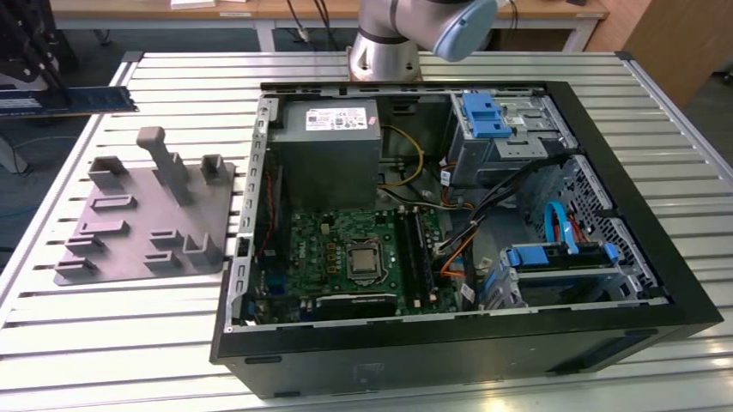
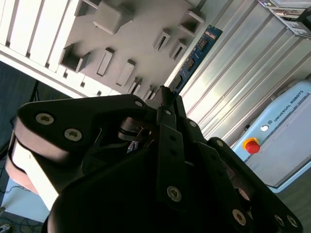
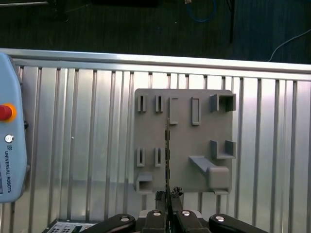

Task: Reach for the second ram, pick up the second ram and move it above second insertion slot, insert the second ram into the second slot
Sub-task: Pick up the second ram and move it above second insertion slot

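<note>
The gripper (image 3: 168, 195) is clamped on the second ram (image 3: 167, 155), which it holds edge-on over the grey fixture plate (image 3: 184, 145). In the exterior view the plate lies at nine o'clock from the open computer case (image 1: 458, 352) on the ribbed metal tabletop (image 1: 115, 343). Dark floor (image 3: 121, 29) with cables lies past the tabletop's edge.

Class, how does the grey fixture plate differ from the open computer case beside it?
The grey fixture plate is pale, flat and low, with pockets and posts; the computer case is a black, deep open box. The plate is the smaller; the case holds a green board and cables. Both rest on the slatted table.
</note>
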Controlling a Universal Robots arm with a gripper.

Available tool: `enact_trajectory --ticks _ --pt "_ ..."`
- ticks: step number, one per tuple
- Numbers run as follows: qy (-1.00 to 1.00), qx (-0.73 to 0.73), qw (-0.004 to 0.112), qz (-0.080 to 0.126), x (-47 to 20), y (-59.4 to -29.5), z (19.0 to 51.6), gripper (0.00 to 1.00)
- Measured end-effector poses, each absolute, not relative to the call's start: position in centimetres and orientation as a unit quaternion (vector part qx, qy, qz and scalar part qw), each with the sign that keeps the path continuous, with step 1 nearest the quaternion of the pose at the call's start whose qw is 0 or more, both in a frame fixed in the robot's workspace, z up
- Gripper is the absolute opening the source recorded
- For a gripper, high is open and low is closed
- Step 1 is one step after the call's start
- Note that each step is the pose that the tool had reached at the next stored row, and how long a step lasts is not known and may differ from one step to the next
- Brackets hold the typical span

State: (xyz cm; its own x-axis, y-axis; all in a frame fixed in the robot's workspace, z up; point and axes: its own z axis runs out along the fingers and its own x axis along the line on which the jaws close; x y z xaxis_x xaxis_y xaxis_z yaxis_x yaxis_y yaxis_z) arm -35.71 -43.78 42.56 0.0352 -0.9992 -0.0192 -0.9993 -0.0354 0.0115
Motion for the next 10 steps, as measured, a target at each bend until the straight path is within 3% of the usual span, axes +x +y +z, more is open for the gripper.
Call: enact_trajectory --ticks 10 --pt "0.694 -0.719 0.002 0.011 -32.9 -43.8 42.6 0.14"
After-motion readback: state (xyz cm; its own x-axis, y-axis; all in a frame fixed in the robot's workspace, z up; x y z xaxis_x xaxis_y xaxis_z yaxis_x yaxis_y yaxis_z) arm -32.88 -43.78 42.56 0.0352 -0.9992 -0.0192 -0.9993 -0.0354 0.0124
